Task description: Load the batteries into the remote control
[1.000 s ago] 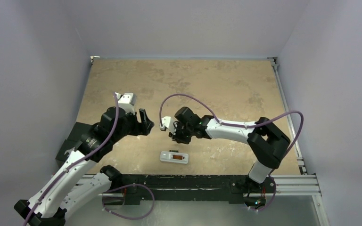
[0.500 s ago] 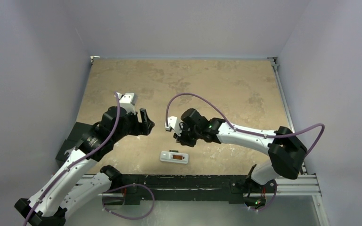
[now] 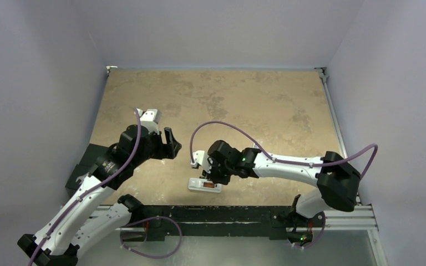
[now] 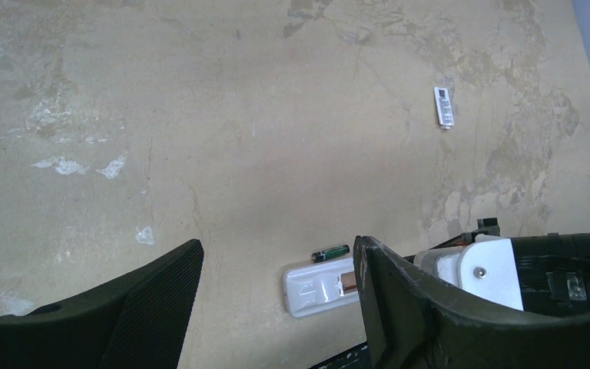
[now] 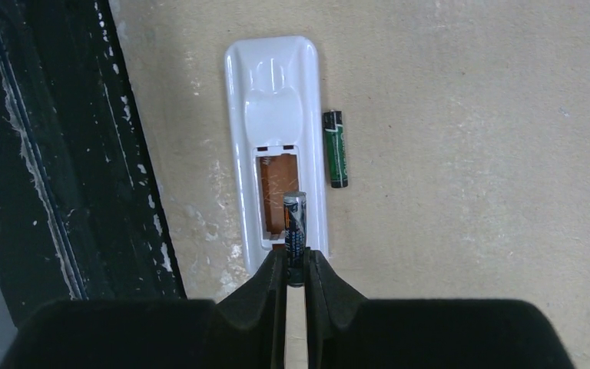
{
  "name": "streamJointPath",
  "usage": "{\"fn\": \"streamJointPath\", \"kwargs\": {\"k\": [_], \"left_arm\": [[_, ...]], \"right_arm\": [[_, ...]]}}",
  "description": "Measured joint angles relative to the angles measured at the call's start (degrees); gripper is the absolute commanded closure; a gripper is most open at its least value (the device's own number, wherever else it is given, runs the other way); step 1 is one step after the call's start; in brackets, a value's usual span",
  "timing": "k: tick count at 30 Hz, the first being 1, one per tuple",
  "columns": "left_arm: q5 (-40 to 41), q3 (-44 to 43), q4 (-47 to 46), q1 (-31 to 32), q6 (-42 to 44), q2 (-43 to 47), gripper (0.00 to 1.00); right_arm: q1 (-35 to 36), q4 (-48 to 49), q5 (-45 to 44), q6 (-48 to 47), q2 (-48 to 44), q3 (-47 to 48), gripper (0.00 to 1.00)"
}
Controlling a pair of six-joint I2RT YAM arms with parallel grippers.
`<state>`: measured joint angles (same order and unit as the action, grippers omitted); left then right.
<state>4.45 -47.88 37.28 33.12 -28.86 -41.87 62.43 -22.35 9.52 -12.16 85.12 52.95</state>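
Note:
The white remote control [image 5: 278, 131] lies back up near the table's front edge, its brown battery bay [image 5: 274, 194] open; it also shows in the top view [image 3: 204, 185] and left wrist view [image 4: 319, 288]. My right gripper [image 5: 296, 263] is shut on a dark battery [image 5: 295, 223], holding it just over the bay's right side. A second, green-and-black battery [image 5: 337, 148] lies on the table beside the remote, also in the left wrist view [image 4: 330, 253]. My left gripper [image 3: 170, 143] is open and empty, hovering left of the remote.
The black front rail [image 5: 54, 154] runs along the table edge right next to the remote. A small white battery cover [image 4: 444, 107] lies far off on the table. The right arm [image 3: 288, 163] stretches across the front right.
My right gripper has moved slightly up and toward the front edge, bringing its battery from above the table to over the remote's bay. The left arm has not moved.

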Motion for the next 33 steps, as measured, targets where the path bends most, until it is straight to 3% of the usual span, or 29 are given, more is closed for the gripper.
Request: {"fn": "streamJointPath", "kwargs": {"k": [16, 33], "left_arm": [[-0.1, 0.0, -0.3, 0.0, 0.0, 0.2, 0.29], [-0.2, 0.0, -0.3, -0.1, 0.0, 0.2, 0.29]], "right_arm": [[3.2, -0.1, -1.5, 0.6, 4.8, 0.0, 0.92], [3.9, -0.3, -2.6, 0.7, 5.7, 0.6, 0.77]]}}
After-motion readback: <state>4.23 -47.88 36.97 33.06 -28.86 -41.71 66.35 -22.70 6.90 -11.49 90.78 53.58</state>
